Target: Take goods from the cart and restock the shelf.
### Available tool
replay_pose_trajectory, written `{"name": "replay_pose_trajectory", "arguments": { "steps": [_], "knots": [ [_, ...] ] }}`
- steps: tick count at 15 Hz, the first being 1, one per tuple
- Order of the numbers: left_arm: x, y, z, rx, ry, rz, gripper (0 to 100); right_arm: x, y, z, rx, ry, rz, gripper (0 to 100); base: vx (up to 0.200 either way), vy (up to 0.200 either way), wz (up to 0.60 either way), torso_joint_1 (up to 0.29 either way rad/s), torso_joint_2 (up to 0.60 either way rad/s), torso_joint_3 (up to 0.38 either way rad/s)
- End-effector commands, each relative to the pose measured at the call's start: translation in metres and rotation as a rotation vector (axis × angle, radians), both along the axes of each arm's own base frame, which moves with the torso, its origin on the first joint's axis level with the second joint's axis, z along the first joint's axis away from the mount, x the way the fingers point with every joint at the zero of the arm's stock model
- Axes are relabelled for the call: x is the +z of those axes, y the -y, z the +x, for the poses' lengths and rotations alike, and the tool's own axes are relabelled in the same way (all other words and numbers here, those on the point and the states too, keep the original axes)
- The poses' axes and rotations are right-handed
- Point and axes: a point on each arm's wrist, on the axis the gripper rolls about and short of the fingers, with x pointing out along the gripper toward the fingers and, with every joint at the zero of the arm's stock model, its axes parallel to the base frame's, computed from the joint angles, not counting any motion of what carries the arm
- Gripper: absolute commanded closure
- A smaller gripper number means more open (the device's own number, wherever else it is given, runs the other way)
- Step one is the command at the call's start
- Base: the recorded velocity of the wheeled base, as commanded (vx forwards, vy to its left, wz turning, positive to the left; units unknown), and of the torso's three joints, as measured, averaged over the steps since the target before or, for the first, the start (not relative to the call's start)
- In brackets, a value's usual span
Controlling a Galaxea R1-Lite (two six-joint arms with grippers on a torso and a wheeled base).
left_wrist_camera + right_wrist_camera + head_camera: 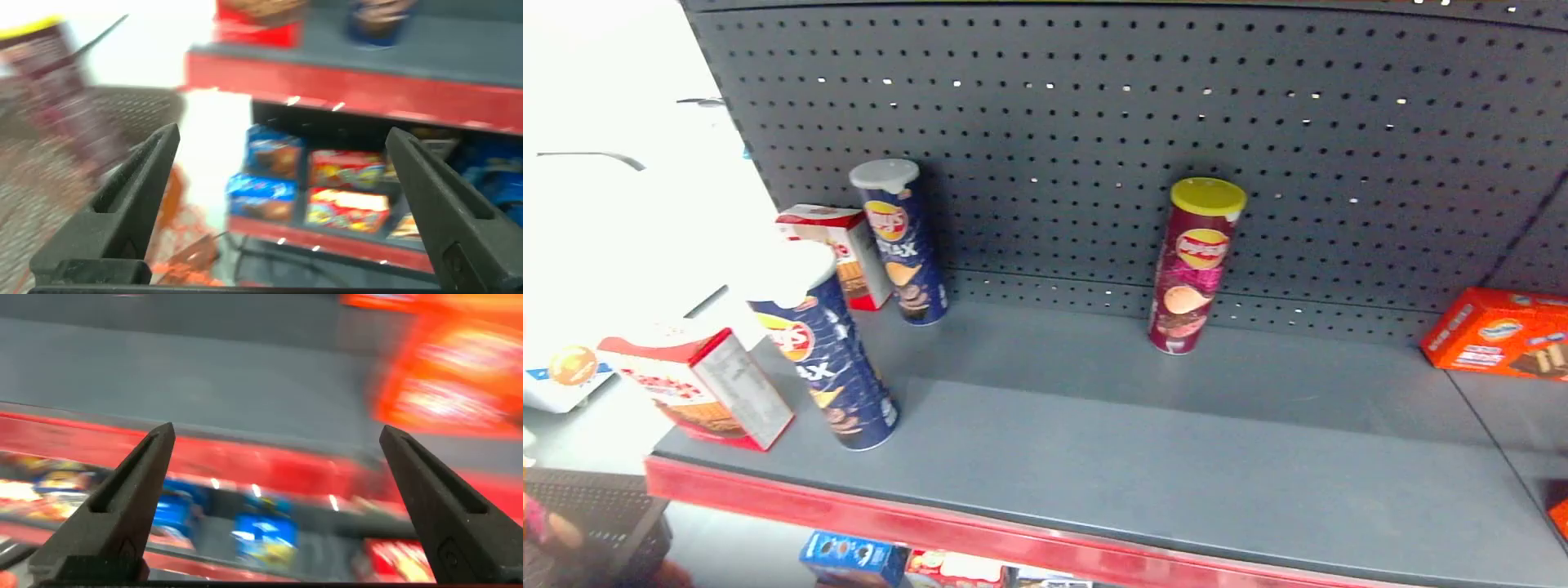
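On the grey shelf [1135, 457] a maroon chip can [1194, 265] with a yellow lid stands upright near the pegboard. At the shelf's left end stand two blue chip cans [829, 359] [900, 241] and two red-and-white boxes [707, 388] [837, 245]. My left gripper [282, 135] is open and holds nothing; it hangs below the shelf's red edge, beside the mesh cart [49, 188]. A blurred maroon can [53, 73] stands in the cart. My right gripper [278, 431] is open and holds nothing, in front of the shelf's red edge [270, 461].
An orange box [1499, 331] lies at the shelf's right end and looms close to the right gripper as a blurred orange box [458, 376]. The lower shelf holds blue and red snack packs [274, 171]. The cart's dark mesh [588, 506] sits at the lower left.
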Motion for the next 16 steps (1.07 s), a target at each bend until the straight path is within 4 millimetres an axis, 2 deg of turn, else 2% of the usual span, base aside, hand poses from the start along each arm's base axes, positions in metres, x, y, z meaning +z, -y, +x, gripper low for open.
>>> {"name": "replay_pose_trajectory", "arguments": {
  "steps": [1, 5, 16],
  "knots": [
    [0.0000, 0.0000, 0.0001, 0.000, -0.001, 0.000, 0, 0.0001, 0.0000, 0.0001, 0.000, -0.001, 0.000, 0, 0.000, 0.000, 0.60, -0.002, 0.00, -0.002],
    [0.0000, 0.0000, 0.0001, 0.000, -0.001, 0.000, 0, 0.0002, 0.0000, 0.0001, -0.001, 0.001, 0.001, 0, 0.000, 0.000, 0.60, 0.002, 0.01, 0.000],
    [0.0000, 0.0000, 0.0001, 0.000, -0.001, 0.000, 0, 0.0001, 0.0000, 0.0001, -0.001, -0.001, 0.000, 0, 0.000, 0.000, 0.00, 0.000, 0.00, 0.000]
  ]
}}
